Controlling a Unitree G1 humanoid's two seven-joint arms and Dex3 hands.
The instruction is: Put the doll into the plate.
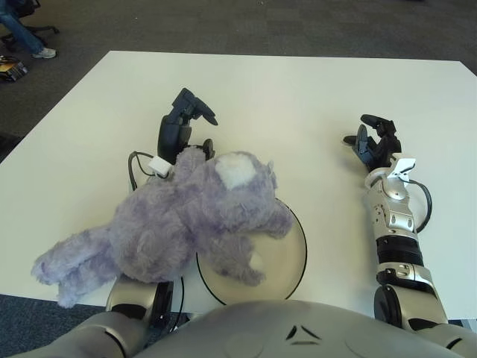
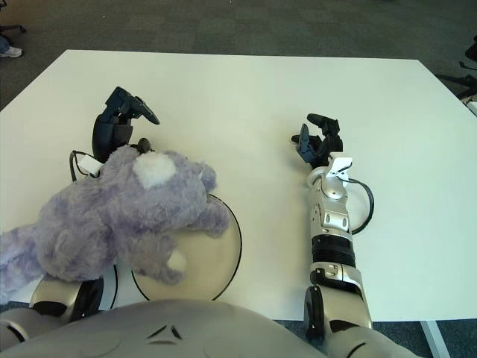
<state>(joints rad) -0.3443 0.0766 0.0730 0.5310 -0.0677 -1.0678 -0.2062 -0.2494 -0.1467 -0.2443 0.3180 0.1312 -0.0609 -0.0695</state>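
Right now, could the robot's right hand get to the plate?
Probably yes. The right hand shows open over bare table, and nothing lies between it and the plate's right side. The doll covers the plate's left and upper parts.

A white table (image 1: 298, 97) stands on dark carpet (image 1: 246, 26) (a seated person's leg (image 1: 21, 33) at far left).

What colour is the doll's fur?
Purple doll, with white patches; the left eye view shows it best.
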